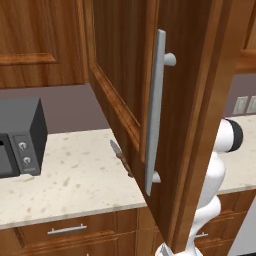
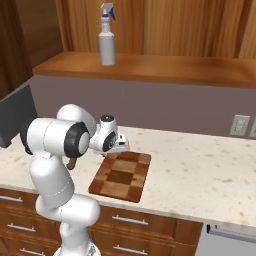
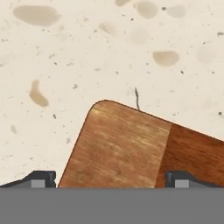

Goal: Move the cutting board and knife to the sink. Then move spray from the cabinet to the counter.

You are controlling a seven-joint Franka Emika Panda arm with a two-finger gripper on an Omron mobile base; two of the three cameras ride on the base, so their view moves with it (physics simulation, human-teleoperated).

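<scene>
Right base view: unlabelled spray

Reddish-brown patchwork cutting board, brown-speckled beige counter, grey spray

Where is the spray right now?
In the right base view, the spray stands upright on the open cabinet's shelf, upper left, above the cutting board.
</scene>
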